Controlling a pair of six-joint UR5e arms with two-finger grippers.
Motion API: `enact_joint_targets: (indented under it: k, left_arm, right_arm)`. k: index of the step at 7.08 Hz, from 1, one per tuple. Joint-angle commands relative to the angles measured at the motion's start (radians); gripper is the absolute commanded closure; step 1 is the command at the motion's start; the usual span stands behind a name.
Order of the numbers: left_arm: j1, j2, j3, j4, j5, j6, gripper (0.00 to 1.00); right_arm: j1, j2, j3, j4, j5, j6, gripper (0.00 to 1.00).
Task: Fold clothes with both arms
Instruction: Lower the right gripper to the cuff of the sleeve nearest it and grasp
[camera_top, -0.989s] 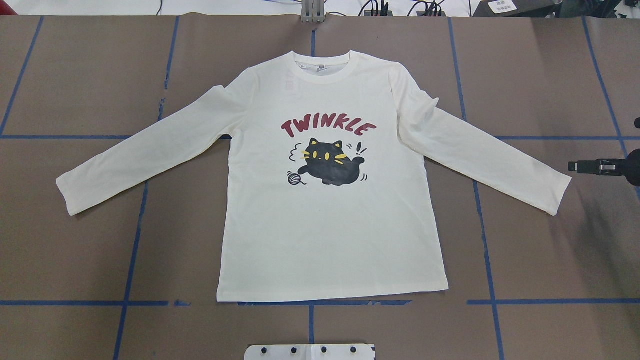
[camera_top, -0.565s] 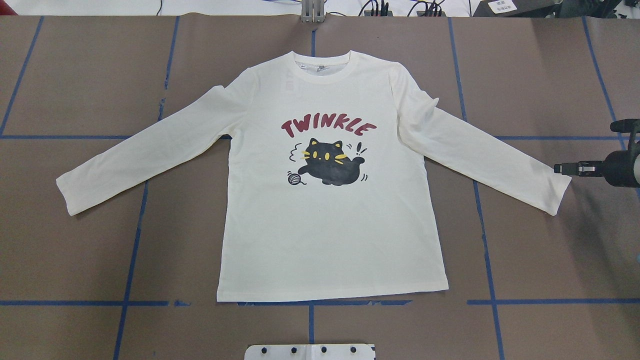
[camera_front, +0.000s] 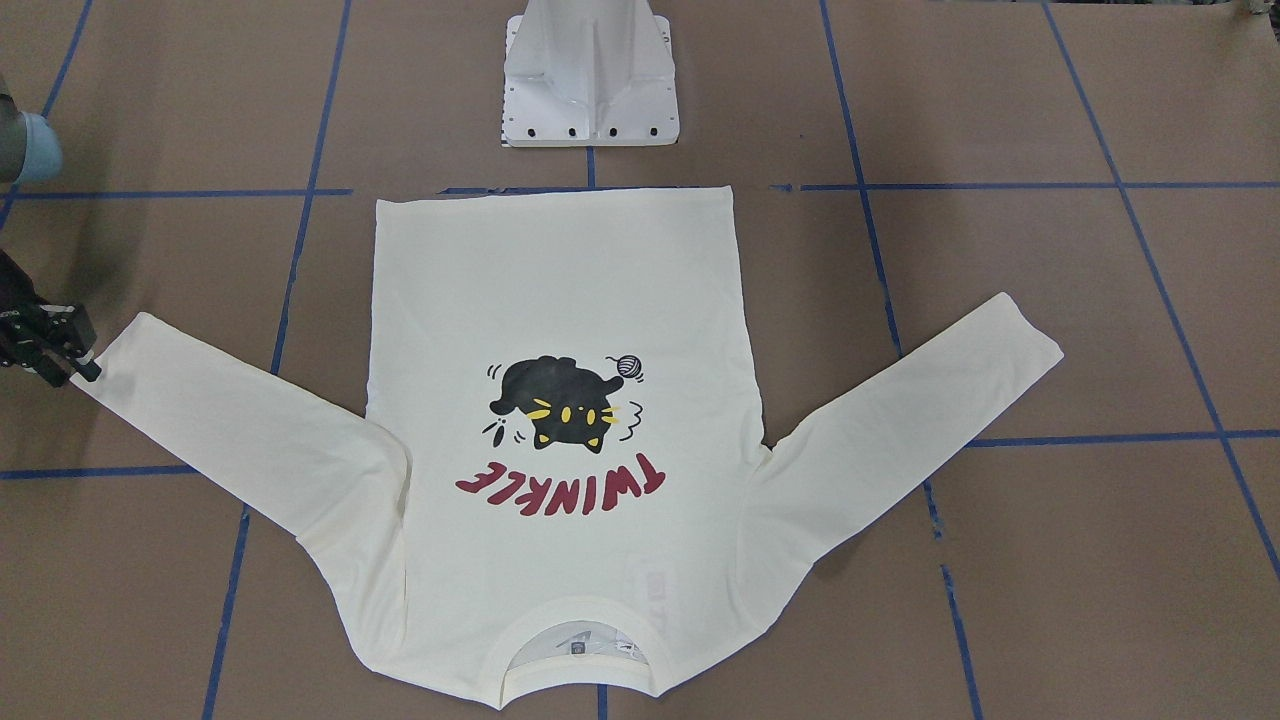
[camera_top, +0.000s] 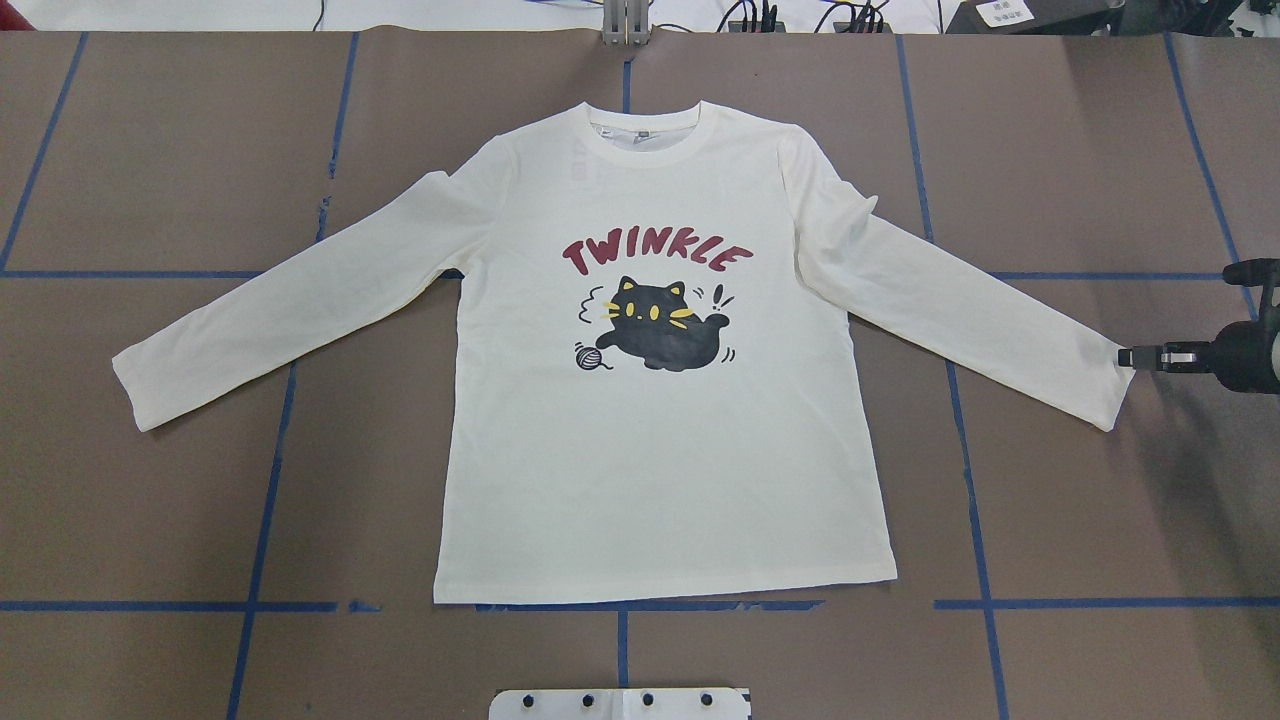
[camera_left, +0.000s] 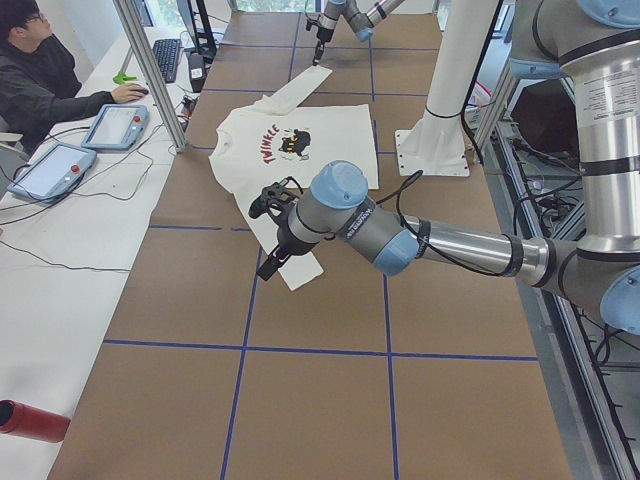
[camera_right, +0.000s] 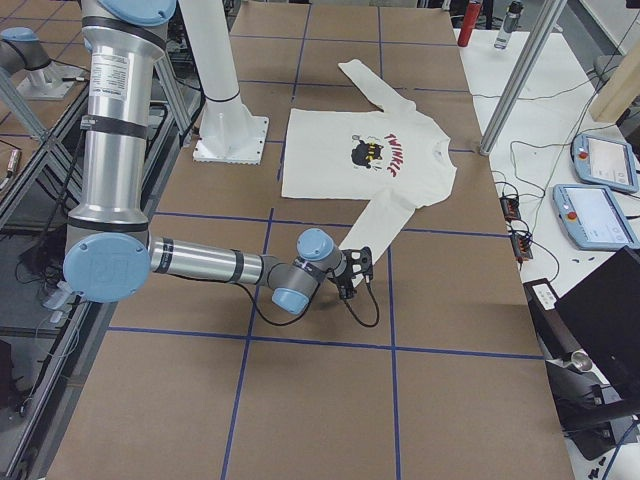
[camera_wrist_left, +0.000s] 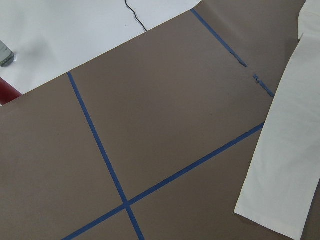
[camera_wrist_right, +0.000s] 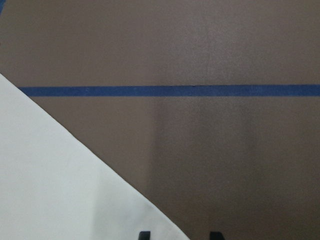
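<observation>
A: Fingers first, quick.
B: Right fingers (camera_wrist_right: 144, 236) are parted with a narrow gap and hold nothing. They sit low at the cuff (camera_top: 1110, 385) on the robot's right, one tip over cloth and one over bare counter (camera_top: 1050, 500). Left fingers (camera_left: 270, 262) hang near the other cuff (camera_top: 135, 390). Wide or narrow, cannot tell, since only a side view has them.
A: Shirt?
B: Shirt (camera_top: 660, 480) lies flat mid-counter, print up, hem toward the base (camera_front: 590, 90), collar away, sleeves spread out to both sides.
A: What goes wrong from here?
B: My guess is the right fingers are barely past the cuff edge. A shallow bite means the cloth slips out on the lift. They could also catch only the top layer, so the sleeve opens and sags. If a tip shoves the edge, the cuff bunches. If one arm lifts before the other, the body drags and skews off the tape lines (camera_top: 270, 480).
A: Counts?
B: One shirt, two sleeves, two cuffs. Two arms, two sets of fingers. One base. One person (camera_left: 40, 80) at the side desk.
</observation>
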Motion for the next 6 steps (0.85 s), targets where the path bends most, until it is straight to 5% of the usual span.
enact_joint_targets:
  k: [1, 2, 4, 6]
  left_arm:
    - [0.0, 0.0, 0.001, 0.0, 0.0, 0.002, 0.0]
    - [0.0, 0.001, 0.001, 0.0, 0.0, 0.003, 0.0]
    - [0.0, 0.001, 0.003, 0.0, 0.0, 0.003, 0.0]
    - [0.0, 0.0, 0.003, 0.0, 0.0, 0.003, 0.0]
  right_arm:
    - [-0.004, 0.0, 0.004, 0.0, 0.001, -0.001, 0.87]
    - [-0.005, 0.007, 0.008, 0.0, 0.002, -0.001, 1.0]
    - [-0.005, 0.011, 0.027, 0.0, 0.008, -0.004, 1.0]
    - [-0.002, 0.008, 0.198, -0.163, 0.015, -0.001, 1.0]
